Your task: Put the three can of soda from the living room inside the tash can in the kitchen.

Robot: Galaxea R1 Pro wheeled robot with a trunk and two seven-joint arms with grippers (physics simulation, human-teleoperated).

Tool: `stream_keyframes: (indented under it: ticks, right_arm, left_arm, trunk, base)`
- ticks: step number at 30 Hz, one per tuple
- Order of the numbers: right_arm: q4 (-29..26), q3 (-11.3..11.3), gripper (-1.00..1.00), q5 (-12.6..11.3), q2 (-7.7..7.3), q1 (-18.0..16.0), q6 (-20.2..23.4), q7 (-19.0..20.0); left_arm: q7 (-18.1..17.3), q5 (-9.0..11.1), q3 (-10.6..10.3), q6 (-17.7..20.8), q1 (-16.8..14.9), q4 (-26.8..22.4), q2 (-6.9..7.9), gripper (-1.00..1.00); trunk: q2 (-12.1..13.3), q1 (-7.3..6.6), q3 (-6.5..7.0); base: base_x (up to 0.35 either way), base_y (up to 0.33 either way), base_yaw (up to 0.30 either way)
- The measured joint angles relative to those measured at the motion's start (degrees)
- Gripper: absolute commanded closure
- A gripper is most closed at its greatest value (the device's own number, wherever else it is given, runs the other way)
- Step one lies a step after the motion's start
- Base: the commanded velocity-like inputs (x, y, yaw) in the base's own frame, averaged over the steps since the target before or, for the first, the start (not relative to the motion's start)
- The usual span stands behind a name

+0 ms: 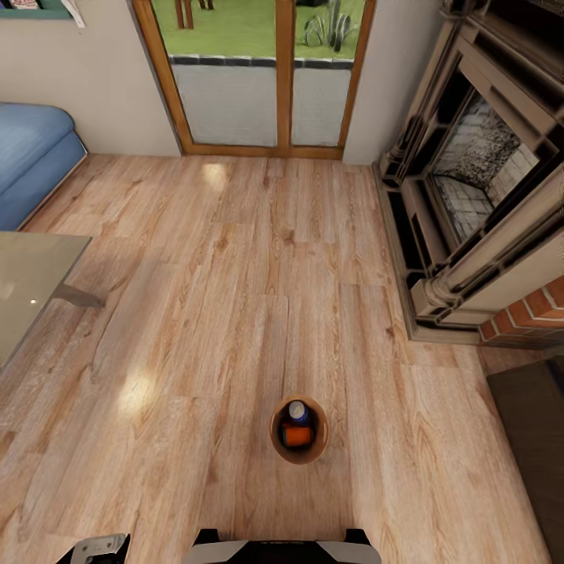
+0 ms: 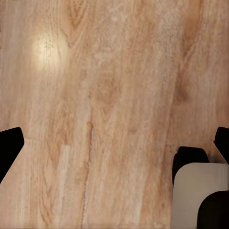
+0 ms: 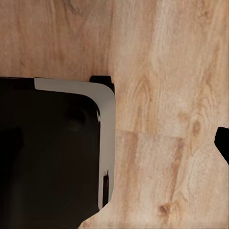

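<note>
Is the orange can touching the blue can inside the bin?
Cannot tell. The head view shows the orange can right against the blue can inside the bin, with no gap visible, but they are too small to confirm contact.

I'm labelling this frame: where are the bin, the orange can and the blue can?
trash can (image 1: 276, 439): head view, left inner wall.
orange can (image 1: 297, 435): head view, its side, inside the bin.
blue can (image 1: 298, 410): head view, silvery top.
</note>
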Motion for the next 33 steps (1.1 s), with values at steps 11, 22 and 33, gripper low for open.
stream_keyframes:
  ticks: [11,22,33]
  right_arm:
    - [0.0,-0.1,-1.0,-0.1,0.0,0.0,0.0,0.0]
    - [1.4,-0.1,-1.0,0.0,0.53,0.0,-3.3,0.0]
    - [10.0,0.0,-1.0,-0.1,0.69,-0.4,-21.6,-5.0]
  left_arm:
    - [0.0,-0.1,0.0,0.0,0.0,0.0,-0.55,-1.0]
    - [0.1,-0.1,-4.6,-0.1,0.0,4.4,-3.67,-1.0]
    - [0.1,-0.2,-7.1,0.0,0.0,5.5,-4.25,-1.0]
  trunk:
    - [4.4,-2.42,2.79]
    - [8.8,-4.83,5.76]
    - [13.2,-7.25,8.74]
  base:
    - [0.0,0.0,0.0]
    - [0.0,0.0,0.0]
    - [0.0,0.0,0.0]
